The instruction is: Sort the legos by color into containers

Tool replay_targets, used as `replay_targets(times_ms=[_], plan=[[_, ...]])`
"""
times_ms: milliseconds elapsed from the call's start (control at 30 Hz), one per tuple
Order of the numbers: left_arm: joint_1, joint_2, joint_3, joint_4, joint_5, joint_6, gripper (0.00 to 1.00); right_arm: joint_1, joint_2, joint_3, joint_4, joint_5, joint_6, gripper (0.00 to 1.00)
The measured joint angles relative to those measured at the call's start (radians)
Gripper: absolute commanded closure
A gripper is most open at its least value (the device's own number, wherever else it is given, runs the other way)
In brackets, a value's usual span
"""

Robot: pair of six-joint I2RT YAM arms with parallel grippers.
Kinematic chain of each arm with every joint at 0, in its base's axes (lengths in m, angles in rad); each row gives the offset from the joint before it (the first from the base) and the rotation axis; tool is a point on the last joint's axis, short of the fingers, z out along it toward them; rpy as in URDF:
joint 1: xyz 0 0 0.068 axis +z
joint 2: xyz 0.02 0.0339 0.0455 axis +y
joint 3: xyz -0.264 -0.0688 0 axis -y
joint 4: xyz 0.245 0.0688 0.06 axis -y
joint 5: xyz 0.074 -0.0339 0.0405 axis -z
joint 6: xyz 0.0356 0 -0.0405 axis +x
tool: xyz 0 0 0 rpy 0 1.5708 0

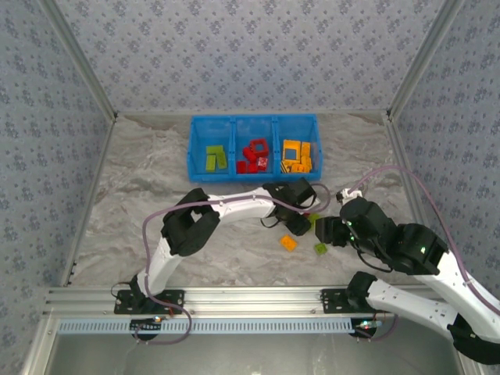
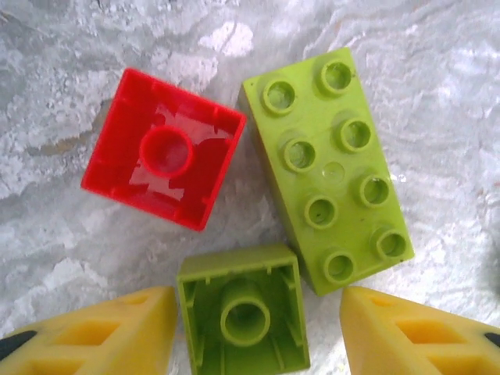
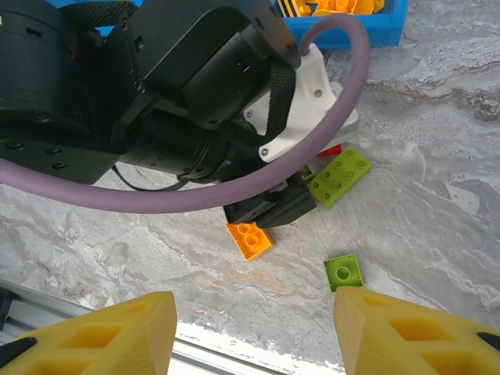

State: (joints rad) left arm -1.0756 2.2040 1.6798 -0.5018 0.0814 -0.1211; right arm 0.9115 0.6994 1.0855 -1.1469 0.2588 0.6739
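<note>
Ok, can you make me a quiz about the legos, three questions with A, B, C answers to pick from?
1. Where in the blue bin are the red bricks?
A) left compartment
B) middle compartment
C) right compartment

2. How many round studs are on top of the long green brick?
A) four
B) six
C) eight

3. How does the loose red brick lie on the table?
A) hollow side up
B) studs up
C) stacked on a green brick

Answers:
1 B: in the top view the red ones sit between the green bricks and the orange-yellow bricks.
2 C: the left wrist view shows two rows of four.
3 A: its open underside, with a round tube inside, faces the camera.
</note>
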Motion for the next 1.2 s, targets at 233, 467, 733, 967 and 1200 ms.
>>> replay_targets(times_ms=[233, 467, 733, 967, 1200], plan=[[0.0, 0.046, 0.053, -0.014, -0.016, 0.007, 0.6, 0.0, 0.0, 0.0, 0.003, 0.0, 0.0, 0.42], [-0.003, 0.036, 0.039, -0.005, -0.035, 0.008, 0.73, 0.0, 0.0, 0.0, 0.007, -0.001, 0.0, 0.42], [-0.02, -0.099, -0.12, 0.008, -0.077, -0.027, 0.74, 0.0, 0.002, 0.013, 0.027, -0.013, -0.018, 0.42], [0.054, -0.425, -0.296, 0.011, -0.126, -0.096, 0.74, 0.042, 0.102, 0.028, 0.188, -0.103, -0.147, 0.44], [0.296, -0.594, -0.33, -0.011, -0.17, -0.12, 0.74, 0.121, 0.42, 0.134, 0.451, -0.138, -0.266, 0.44]])
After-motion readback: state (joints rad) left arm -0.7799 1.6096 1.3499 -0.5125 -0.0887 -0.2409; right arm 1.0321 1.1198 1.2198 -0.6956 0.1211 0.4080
